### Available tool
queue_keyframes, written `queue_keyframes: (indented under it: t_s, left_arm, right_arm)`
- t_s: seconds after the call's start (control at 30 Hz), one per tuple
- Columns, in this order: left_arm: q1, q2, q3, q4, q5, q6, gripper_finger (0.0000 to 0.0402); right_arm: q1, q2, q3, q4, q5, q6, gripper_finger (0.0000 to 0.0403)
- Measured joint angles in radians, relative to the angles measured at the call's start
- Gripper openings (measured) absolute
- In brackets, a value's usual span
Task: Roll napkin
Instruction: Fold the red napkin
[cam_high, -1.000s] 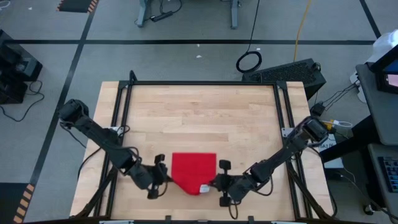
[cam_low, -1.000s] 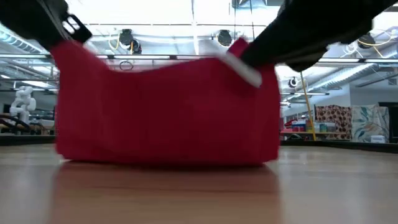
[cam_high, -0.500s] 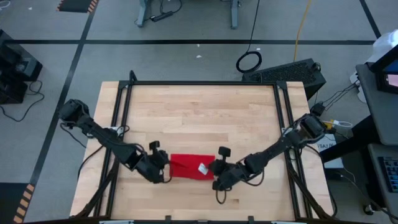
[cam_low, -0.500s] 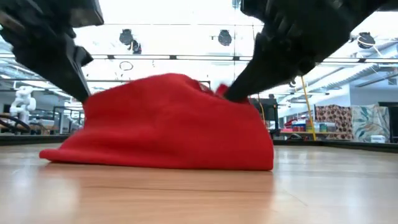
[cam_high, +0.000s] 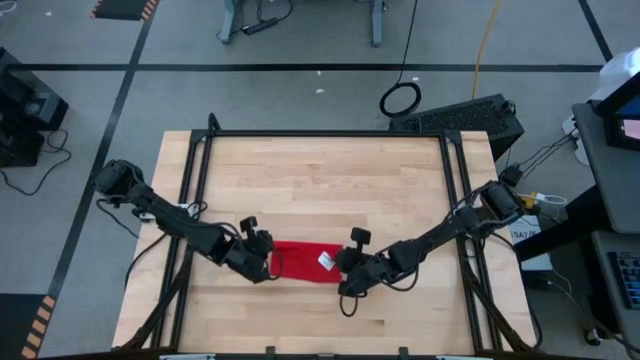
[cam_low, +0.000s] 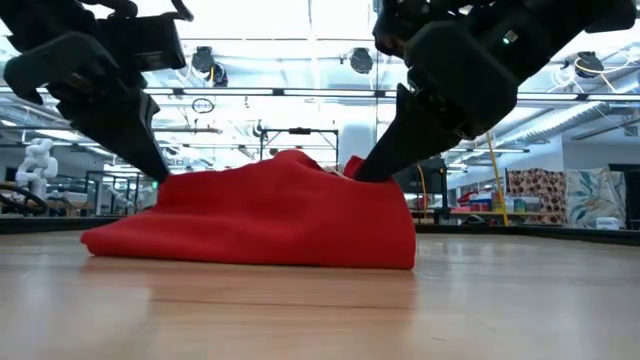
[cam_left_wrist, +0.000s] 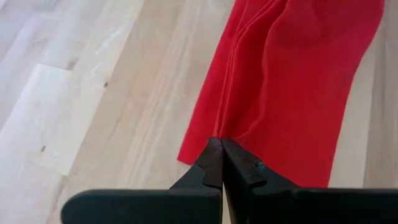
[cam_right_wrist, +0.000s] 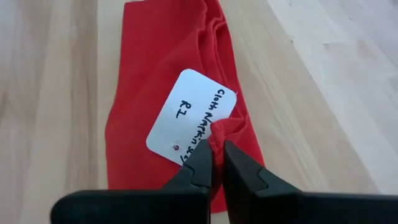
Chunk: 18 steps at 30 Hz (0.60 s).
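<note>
napkin (cam_high: 303, 263) lies bunched between left pincer (cam_high: 268, 265) and right pincer (cam_high: 343, 266), both pinching its ends.

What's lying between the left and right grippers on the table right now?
In the high view, only the napkin spans the stretch between the left gripper, shut on one end, and the right gripper, shut on the other beside the white tag.

The napkin (cam_high: 300, 262) is a bright red, thin cloth folded over on itself into a short band that lies across the near middle of the worktop (cam_high: 320, 180), its length running from left to right. From the low view it forms a soft, low mound (cam_low: 260, 220), flat along the bottom and rumpled on top, higher toward its right end. A small white tag (cam_right_wrist: 189, 117) with handwritten lettering lies on top near the right end, and the fabric beside it is bunched into a small pinch.
</note>
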Motion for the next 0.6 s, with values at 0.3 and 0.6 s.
queue_keyframes:
  t_s: [0.3, 0.6]
  left_arm:
    - [0.024, 0.000, 0.000, -0.004, -0.022, -0.003, 0.0002]
    - [0.026, 0.000, 0.000, -0.007, -0.022, -0.009, 0.0002]
  right_arm:
    - [-0.022, 0.000, 0.000, -0.022, 0.002, -0.008, 0.0009]
    - [-0.032, 0.000, 0.000, -0.022, 0.004, -0.020, 0.0009]
